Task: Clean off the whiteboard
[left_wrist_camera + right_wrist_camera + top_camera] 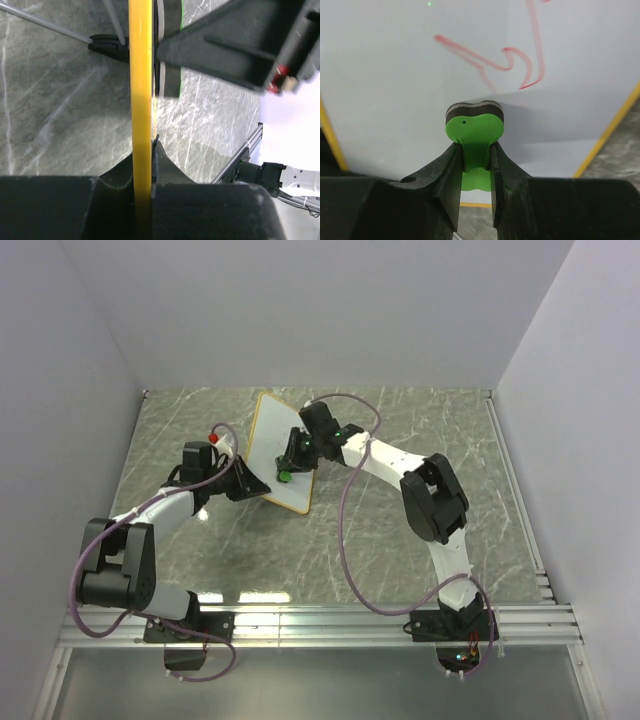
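Nearest the arm bases, the left gripper (pixel 246 486) is clenched on the thin wooden frame of the whiteboard (pixel 278 445), which is tilted up at the middle of the counter (pixel 400 570). Further on, the right gripper (pixel 475 157) grasps a green eraser (pixel 474 127), its felt pressed on the board. Beyond it, red scribbles (pixel 512 57) are visible, so I judge the wiping is not yet finished.

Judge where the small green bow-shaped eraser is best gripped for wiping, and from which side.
At its pinched waist, from the green back. The small green bow-shaped eraser narrows between two lobes, so the right claw, shut there, likely cannot slide along it, and the dark felt layer faces the light-wood-framed whiteboard unobstructed.
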`<act>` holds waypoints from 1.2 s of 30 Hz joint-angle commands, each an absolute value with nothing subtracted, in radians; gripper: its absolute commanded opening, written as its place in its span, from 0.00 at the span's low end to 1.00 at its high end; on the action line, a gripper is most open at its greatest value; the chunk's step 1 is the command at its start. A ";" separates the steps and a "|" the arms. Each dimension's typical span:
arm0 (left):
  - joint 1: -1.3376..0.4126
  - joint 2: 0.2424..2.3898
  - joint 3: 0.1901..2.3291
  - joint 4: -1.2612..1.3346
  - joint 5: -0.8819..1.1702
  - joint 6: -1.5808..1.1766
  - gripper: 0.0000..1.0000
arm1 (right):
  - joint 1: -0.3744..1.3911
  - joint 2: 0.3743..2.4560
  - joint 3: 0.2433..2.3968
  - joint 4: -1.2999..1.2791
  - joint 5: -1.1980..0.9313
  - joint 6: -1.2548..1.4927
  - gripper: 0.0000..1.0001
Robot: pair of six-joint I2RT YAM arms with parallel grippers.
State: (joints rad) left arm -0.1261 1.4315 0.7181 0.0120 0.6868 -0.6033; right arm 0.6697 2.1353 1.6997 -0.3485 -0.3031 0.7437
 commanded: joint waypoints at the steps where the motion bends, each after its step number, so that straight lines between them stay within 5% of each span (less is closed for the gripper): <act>1: -0.147 1.431 0.750 0.038 0.755 -0.643 0.00 | 0.735 2.085 1.700 -0.296 -0.360 0.776 0.00; 22: -0.147 1.378 0.741 -0.061 0.785 -0.583 0.00 | 0.572 2.339 1.962 -0.480 -0.304 0.740 0.00; 29: -0.147 1.397 0.753 -0.037 0.787 -0.598 0.00 | 0.604 2.240 1.671 -0.374 -0.310 0.752 0.00; 36: -0.150 1.419 0.747 -0.008 0.782 -0.612 0.00 | 0.647 2.188 1.657 -0.391 -0.328 0.747 0.00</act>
State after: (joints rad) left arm -0.1310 1.4220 0.7181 -0.0463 0.7128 -0.5850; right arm 0.5640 2.1880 1.6665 -0.3557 -0.2886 0.7601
